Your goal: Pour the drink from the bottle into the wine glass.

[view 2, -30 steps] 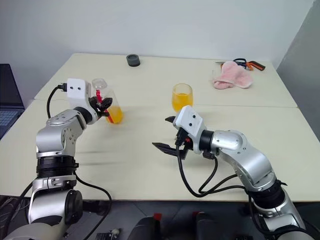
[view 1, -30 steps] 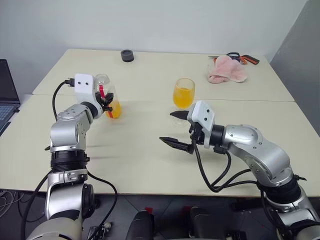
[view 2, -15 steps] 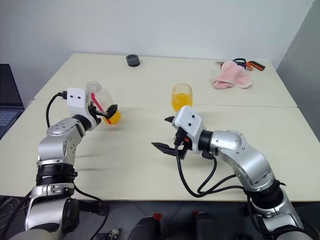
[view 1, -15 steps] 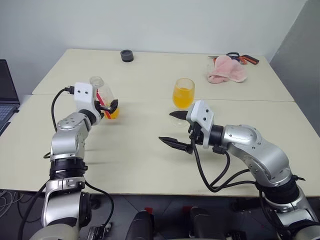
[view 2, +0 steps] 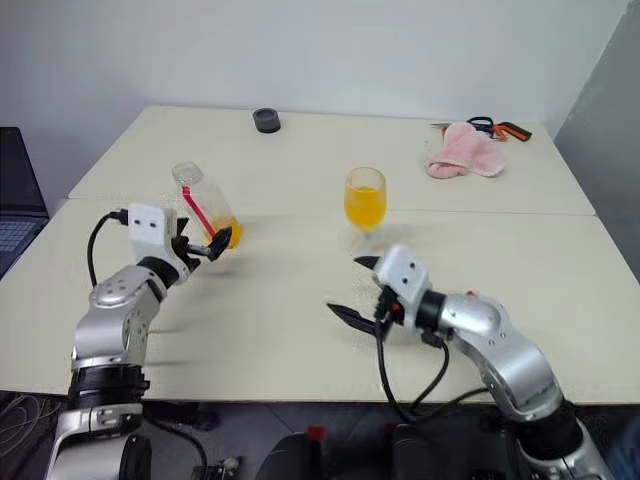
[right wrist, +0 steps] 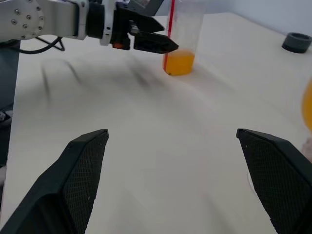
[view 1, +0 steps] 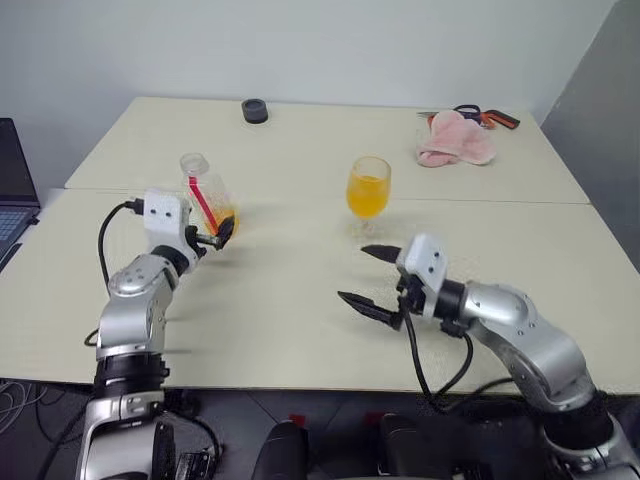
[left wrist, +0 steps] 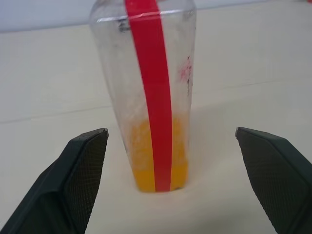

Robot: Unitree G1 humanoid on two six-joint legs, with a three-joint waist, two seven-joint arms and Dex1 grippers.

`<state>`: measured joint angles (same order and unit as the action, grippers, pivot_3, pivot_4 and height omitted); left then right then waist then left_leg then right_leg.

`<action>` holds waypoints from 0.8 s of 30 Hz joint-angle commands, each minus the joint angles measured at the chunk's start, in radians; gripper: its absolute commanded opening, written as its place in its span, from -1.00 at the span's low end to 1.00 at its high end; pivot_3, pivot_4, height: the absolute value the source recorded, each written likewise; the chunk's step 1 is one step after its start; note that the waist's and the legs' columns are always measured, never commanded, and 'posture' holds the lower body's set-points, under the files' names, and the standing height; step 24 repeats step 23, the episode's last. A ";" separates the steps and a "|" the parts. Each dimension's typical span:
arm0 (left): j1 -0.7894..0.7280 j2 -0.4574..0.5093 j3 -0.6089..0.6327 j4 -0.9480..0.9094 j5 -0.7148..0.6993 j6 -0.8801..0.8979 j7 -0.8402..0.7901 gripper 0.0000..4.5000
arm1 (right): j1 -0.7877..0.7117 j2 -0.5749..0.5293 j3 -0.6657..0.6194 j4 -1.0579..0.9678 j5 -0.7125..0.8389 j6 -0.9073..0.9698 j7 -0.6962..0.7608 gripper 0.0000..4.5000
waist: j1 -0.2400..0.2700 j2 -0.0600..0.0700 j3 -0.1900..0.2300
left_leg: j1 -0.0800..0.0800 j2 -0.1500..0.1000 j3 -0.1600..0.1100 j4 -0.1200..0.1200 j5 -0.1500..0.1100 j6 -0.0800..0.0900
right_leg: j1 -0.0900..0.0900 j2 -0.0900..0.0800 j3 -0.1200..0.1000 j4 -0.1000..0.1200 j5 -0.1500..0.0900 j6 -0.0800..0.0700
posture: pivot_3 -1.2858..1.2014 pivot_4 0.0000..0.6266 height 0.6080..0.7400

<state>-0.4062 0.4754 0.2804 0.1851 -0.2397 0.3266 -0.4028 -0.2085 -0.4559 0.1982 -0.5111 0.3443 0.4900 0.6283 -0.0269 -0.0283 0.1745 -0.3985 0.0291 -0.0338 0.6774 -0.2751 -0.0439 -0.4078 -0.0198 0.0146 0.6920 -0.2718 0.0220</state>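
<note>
The bottle (view 1: 205,196) stands near the table's (view 1: 300,300) left edge with little drink (left wrist: 158,161) left, and the left gripper (view 1: 218,235) is open beside it, letting go. The wine glass (view 1: 368,190) near the middle is half full, and the right gripper (view 1: 372,280) moves back from it, open and empty, so the pouring looks done.

A bottle (view 1: 207,196) stands on the left part of a bench (view 1: 300,300), with a wine glass (view 1: 368,190) well to its right near the middle. Behind them, a small round object (view 1: 254,110) sits at the far edge, and a cloth (view 1: 455,140) lies at the far right, with tools (view 1: 487,117) just behind it. A laptop (view 1: 12,190) sits left of the bench.
</note>
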 commanded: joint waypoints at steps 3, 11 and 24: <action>0.050 -0.015 0.011 -0.115 -0.010 -0.013 0.031 0.99 | 0.146 0.119 -0.098 0.081 -0.021 -0.194 -0.089 1.00 | 0.000 0.000 0.000 | 0.001 0.000 -0.001 0.000 0.000 0.000 | 0.001 0.000 0.000 0.000 0.000 0.000 | 0.03 -0.52 1.00; 0.305 -0.125 0.026 -0.351 -0.039 -0.042 0.095 0.99 | 0.214 0.248 -0.136 0.245 -0.169 -0.405 -0.273 1.00 | -0.002 0.000 0.000 | 0.004 0.001 0.002 -0.002 0.000 0.000 | 0.002 0.000 0.003 0.000 0.000 0.000 | 0.03 -0.52 1.00; 0.338 -0.133 0.056 -0.405 -0.063 -0.037 0.138 0.99 | 0.184 0.266 -0.160 0.321 -0.182 -0.455 -0.285 1.00 | 0.001 0.000 0.000 | 0.005 0.001 0.002 -0.002 0.000 0.000 | 0.003 0.001 0.002 0.000 0.000 0.000 | 0.03 -0.52 1.00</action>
